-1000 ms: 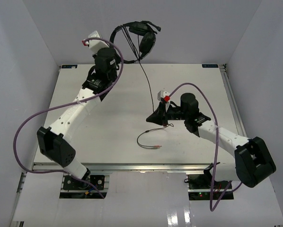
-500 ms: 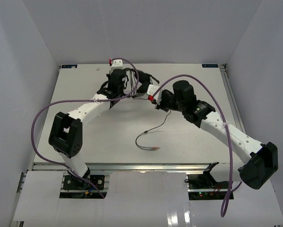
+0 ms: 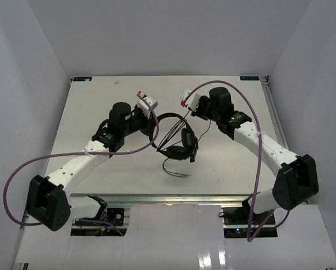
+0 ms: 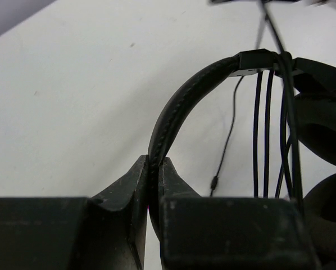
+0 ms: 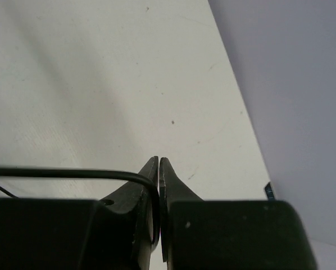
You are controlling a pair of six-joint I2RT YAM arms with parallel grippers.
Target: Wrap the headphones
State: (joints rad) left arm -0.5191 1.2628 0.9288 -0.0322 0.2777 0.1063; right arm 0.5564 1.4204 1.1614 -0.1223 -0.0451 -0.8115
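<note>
Top view: the headphones [image 3: 183, 142] are held mid-frame above the table [image 3: 100, 101]. The left jaws clamp the headband [image 3: 167, 115] from the left and the right jaws pinch the cable [image 3: 176, 129] from the upper right. Its loose tail trails toward the bottom edge, with open table around.
Left wrist view: the jaws are closed on the headband [image 4: 179, 107], with cable strands at right.
Right wrist view: the jaws are shut on the cable [image 5: 72, 173], which runs left.

Both arms bend inward; left gripper [image 4: 155, 166] clamped tight; right gripper [image 5: 159, 164] pinched closed.
</note>
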